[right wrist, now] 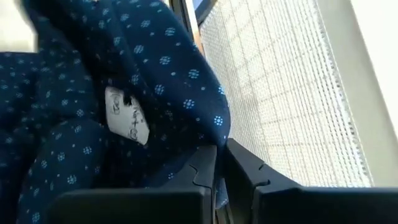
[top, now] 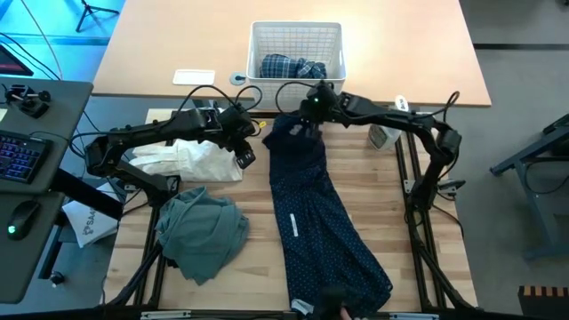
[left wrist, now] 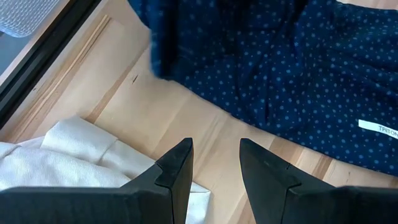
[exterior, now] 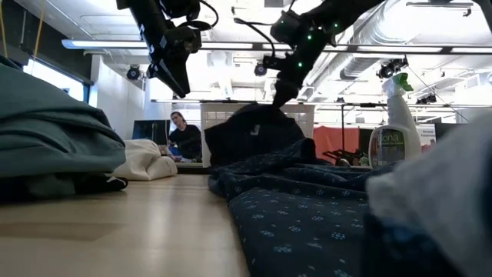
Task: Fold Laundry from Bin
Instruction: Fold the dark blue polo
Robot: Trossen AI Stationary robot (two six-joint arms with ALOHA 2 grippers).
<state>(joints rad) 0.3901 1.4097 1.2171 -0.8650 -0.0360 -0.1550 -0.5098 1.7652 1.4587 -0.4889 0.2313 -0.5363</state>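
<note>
My right gripper [right wrist: 219, 177] pinches the top edge of the navy dotted trousers [top: 311, 200] just beside the white bin [top: 296, 36], where the plaid shirt [top: 292, 68] lies. My left gripper [left wrist: 214, 165] hovers, fingers narrowly apart, empty, over the white cloth [top: 191, 158]. A trouser label [left wrist: 379, 128] reads "TRITON".
</note>
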